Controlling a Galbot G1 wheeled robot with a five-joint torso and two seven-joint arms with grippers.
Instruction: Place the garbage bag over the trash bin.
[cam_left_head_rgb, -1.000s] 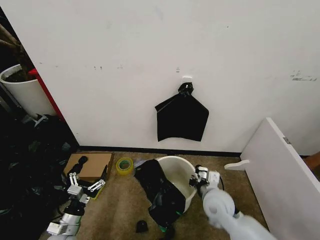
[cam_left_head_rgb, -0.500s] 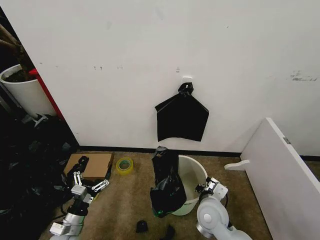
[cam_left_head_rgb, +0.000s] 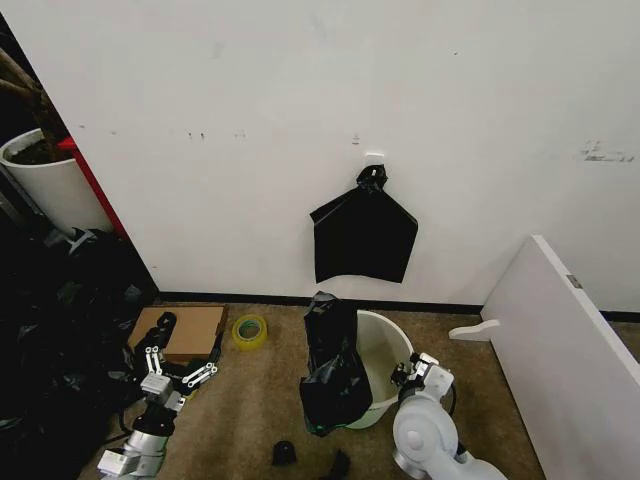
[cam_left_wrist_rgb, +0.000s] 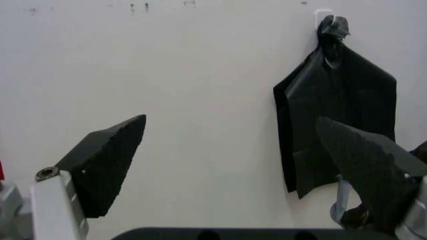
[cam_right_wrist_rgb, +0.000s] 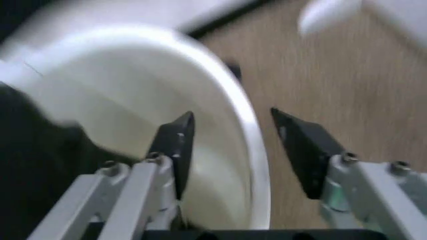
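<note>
The cream-white trash bin (cam_left_head_rgb: 388, 352) stands on the brown floor by the wall. The glossy black garbage bag (cam_left_head_rgb: 333, 375) hangs over its left rim, with one end sticking up and the rest bunched down the outside. At the bin's right rim is my right gripper (cam_left_head_rgb: 406, 373). In the right wrist view this gripper (cam_right_wrist_rgb: 230, 145) is open, one finger inside the trash bin (cam_right_wrist_rgb: 127, 105) and one outside, the rim between them; the garbage bag (cam_right_wrist_rgb: 20, 165) shows dark at the edge. My left gripper (cam_left_head_rgb: 172, 362) hangs open and empty by the cardboard, also open in its own view (cam_left_wrist_rgb: 233, 165).
A flat black bag (cam_left_head_rgb: 362, 235) hangs knotted on a wall hook. Cardboard (cam_left_head_rgb: 185, 328) and a tape roll (cam_left_head_rgb: 249, 329) lie left of the bin. A heap of black plastic (cam_left_head_rgb: 50, 330) and a white pot (cam_left_head_rgb: 45, 185) fill the left. A white board (cam_left_head_rgb: 560, 340) leans at the right.
The tilted bin has swung upright and the bag's end has risen above its left rim. My right arm has drawn back toward me. The left gripper barely moved.
</note>
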